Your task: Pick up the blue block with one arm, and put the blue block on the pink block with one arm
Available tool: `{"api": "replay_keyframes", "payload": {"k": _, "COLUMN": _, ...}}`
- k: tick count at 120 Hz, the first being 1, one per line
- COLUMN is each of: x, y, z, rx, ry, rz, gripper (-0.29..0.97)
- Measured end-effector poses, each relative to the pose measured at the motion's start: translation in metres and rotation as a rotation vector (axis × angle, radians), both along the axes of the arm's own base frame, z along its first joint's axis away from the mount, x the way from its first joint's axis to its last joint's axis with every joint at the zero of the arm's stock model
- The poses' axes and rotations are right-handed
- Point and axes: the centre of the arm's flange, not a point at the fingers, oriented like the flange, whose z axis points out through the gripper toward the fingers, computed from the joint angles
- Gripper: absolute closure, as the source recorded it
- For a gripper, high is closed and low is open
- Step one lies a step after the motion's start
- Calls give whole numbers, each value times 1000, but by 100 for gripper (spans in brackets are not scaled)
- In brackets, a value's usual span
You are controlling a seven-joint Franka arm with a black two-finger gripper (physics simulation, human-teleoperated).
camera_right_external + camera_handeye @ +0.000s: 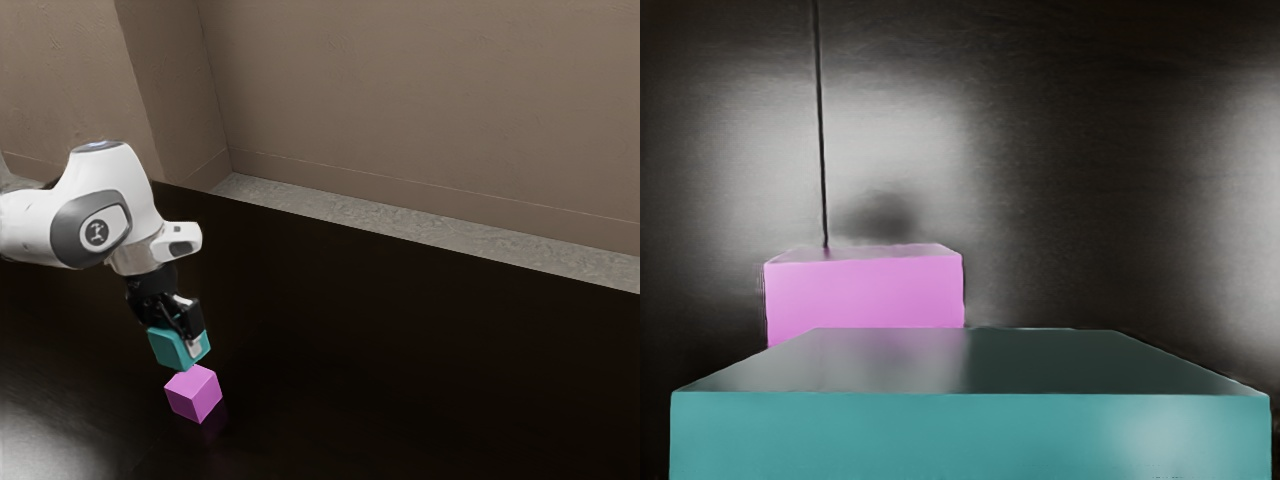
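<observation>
My gripper [179,328] hangs from the white arm [85,220], which comes in from the exterior view's left. Its two black fingers [193,318] are clamped on the blue block [176,348] from opposite sides, at a narrow spread set by the block's width. The block renders more teal than blue and sits slightly tilted in the grasp, clear of the worktop [420,350].

Directly under it stands the pink block [193,392], flat on the dark worktop. It is toward the near edge at the exterior view's left and well away from the far edge, where the grey floor strip [450,232] and the beige wall [420,90] begin. From the side, the blue block's lowest corner comes right down to the pink block's top face. I cannot tell whether the two touch or a sliver of gap remains.

On the wrist feed the blue block [970,425] lies close under my hand, its top face dark and glossy. The pink block [864,290] shows just beyond its far edge, partly covered by it. A thin dark line [821,120] runs across the worktop [1120,180] to the pink block's far top edge, with a soft shadow beside it.
</observation>
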Motion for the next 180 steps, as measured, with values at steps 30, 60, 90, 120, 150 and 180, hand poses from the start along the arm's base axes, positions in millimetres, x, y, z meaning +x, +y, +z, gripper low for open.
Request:
{"api": "replay_keyframes", "payload": {"k": 30, "x": 12, "y": 4, "z": -39, "rx": 44, "ry": -4, "rz": 45, "gripper": 31}}
{"api": "replay_keyframes", "payload": {"k": 60, "x": 6, "y": 2, "z": -36, "rx": 35, "ry": -24, "rz": 62, "gripper": 31}}
{"api": "replay_keyframes", "payload": {"k": 90, "x": -2, "y": 1, "z": -31, "rx": 23, "ry": -13, "rz": 68, "gripper": 20}}
{"api": "replay_keyframes", "payload": {"k": 120, "x": -3, "y": 0, "z": -24, "rx": 16, "ry": -18, "rz": 68, "gripper": 6}}
{"api": "replay_keyframes", "payload": {"k": 150, "x": 73, "y": -24, "z": 210, "rx": 40, "ry": -335, "rz": -17, "gripper": 2}}
{"api": "replay_keyframes", "payload": {"k": 180, "x": 117, "y": 16, "z": 285, "rx": 175, "ry": -266, "rz": 4, "gripper": 1}}
